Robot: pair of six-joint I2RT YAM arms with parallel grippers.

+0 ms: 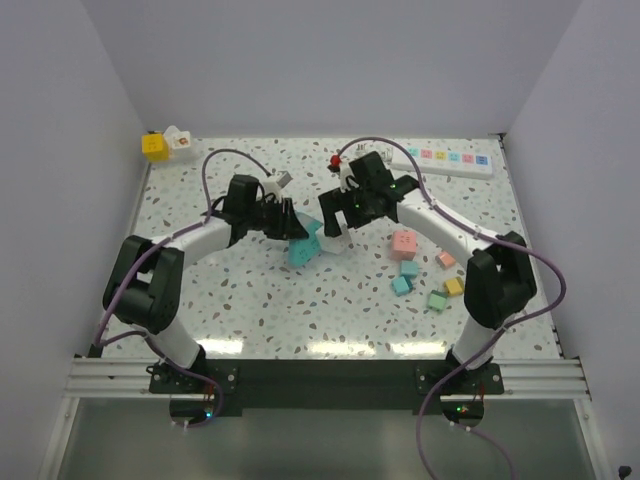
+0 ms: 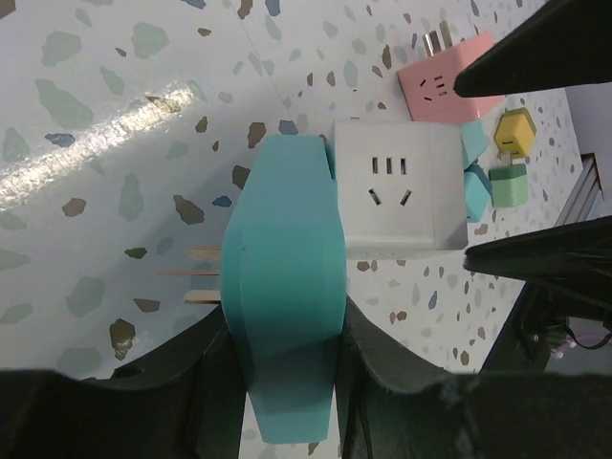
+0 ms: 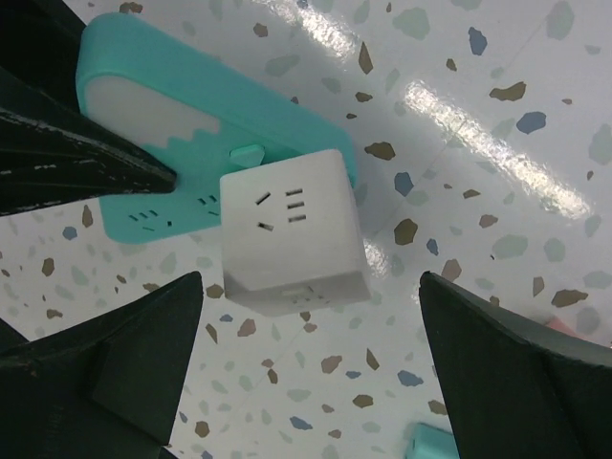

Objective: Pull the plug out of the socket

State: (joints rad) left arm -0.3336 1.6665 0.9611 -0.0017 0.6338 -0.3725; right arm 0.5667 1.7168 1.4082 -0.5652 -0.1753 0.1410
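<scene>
Left jaws [image 2: 287,356] (nearest the lens) clamp one end of a teal socket bar [image 2: 282,268] over the speckled worktop [image 1: 250,300], which is boxed in by plain white walls [image 1: 300,60]. The bar's long axis runs straight out from them. A white cube plug [image 3: 292,234] sits against its face, between the wide-open right jaws [image 3: 306,287]. A white power strip [image 1: 450,158] lies along the far edge.

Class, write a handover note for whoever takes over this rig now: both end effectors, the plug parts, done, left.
Left end effector: shut on the teal adapter.
Right end effector: open, straddling the white cube plug, not gripping.
Cube looks still seated in the teal adapter's face.
White power strip lies at the far right, untouched.
To do: grip the cube, pull it off.
</scene>
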